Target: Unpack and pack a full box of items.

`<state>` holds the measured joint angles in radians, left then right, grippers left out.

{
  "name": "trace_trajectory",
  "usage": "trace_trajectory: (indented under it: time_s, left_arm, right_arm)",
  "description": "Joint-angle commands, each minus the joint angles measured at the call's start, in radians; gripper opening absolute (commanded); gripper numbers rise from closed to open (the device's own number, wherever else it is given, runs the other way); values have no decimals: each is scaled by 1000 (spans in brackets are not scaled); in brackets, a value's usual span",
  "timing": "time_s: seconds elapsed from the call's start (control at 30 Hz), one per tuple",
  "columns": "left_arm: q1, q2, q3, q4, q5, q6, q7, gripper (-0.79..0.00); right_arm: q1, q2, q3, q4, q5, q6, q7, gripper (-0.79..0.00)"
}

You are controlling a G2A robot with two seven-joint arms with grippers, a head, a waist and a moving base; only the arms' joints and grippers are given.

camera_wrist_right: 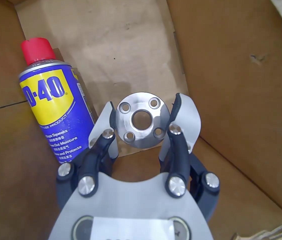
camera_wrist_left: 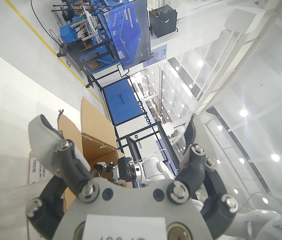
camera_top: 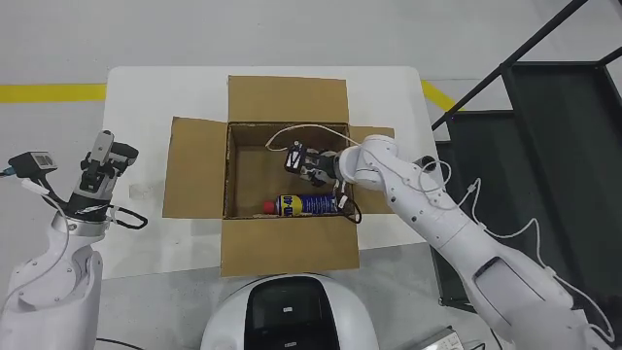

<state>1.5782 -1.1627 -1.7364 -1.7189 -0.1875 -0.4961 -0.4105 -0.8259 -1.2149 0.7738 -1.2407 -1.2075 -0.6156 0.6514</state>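
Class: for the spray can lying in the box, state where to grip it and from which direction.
Probably grip the spray can mid-body from straight above, jaws across its round sides: it lies flat on the cardboard box floor, close beside one wall.

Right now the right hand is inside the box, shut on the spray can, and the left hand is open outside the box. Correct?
Not quite. The right hand is shut on a round metal flange, not the spray can, which lies beside it; the right wrist view shows this. The rest holds: it is inside the box, left hand open outside it.
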Motion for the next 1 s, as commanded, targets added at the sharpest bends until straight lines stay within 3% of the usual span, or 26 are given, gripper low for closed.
trace_trajectory:
  time_s: [0.0,0.23,0.4,0.7,0.83,0.97]
  left_arm:
    - [0,0,0,0,0,0,0,0]
    - [0,0,0,0,0,0,0,0]
    - [0,0,0,0,0,0,0,0]
    - [0,0,0,0,0,0,0,0]
    - [0,0,0,0,0,0,0,0]
    - [0,0,0,0,0,0,0,0]
  right_arm:
    - [4,-2,-2,9,2,-1,-2,0]
    - [-10,7,28,-30,0,-23,-15,0]
    - [-92,46,136,-170,27,-78,-61,0]
    - [-470,149,562,-558,136,-232,-258,0]
    - [-614,169,724,-615,132,-221,-340,0]
    - [-734,180,863,-580,150,-216,-462,0]
